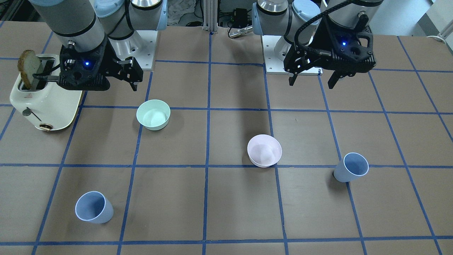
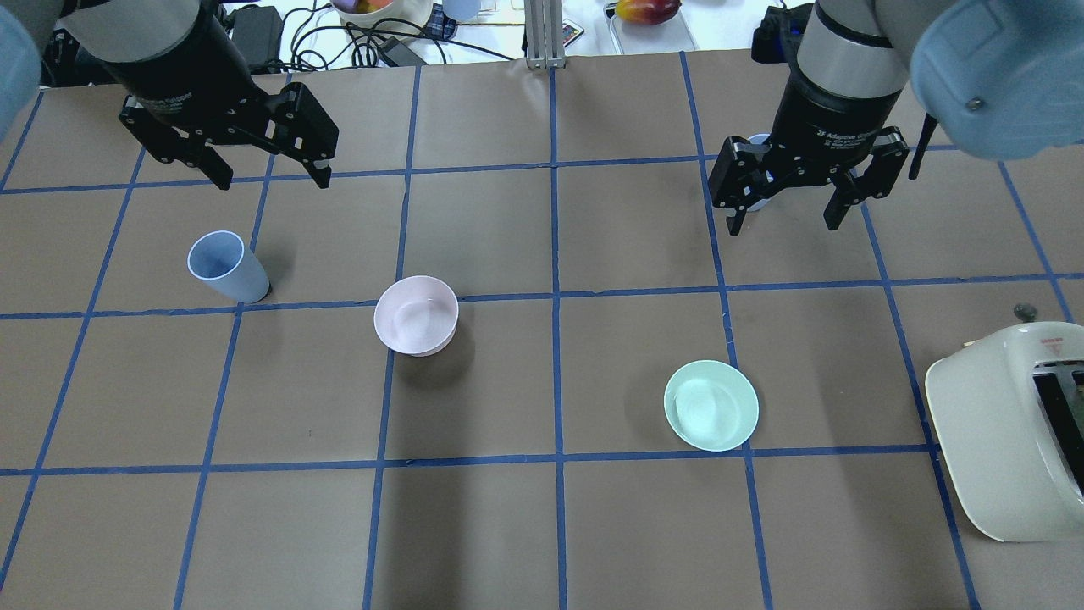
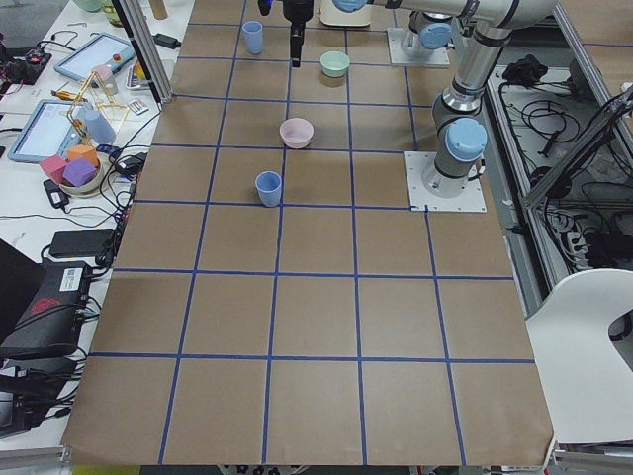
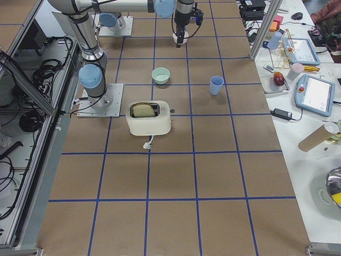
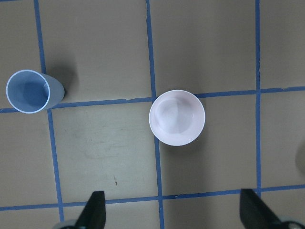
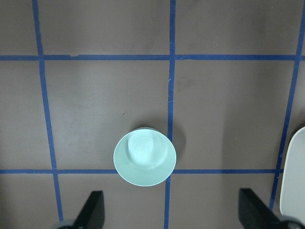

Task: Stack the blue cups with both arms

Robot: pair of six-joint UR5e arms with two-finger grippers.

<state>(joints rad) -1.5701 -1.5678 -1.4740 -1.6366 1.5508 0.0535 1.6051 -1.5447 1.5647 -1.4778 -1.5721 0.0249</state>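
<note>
Facing the robot, one blue cup (image 1: 351, 167) stands upright at 3 o'clock of the pink bowl (image 1: 264, 150) and the other blue cup (image 1: 93, 207) at 7 o'clock of the mint bowl (image 1: 153, 114), well apart. They look like light, stiff plastic (matte, so probably not too slippery), so I'd pinch across the wall just under the rim. Left gripper (image 2: 273, 180) and right gripper (image 2: 783, 224) both hang spread wide, holding nothing; nothing crowds either cup, only the toaster (image 1: 46, 102) sits by the right arm.
</note>
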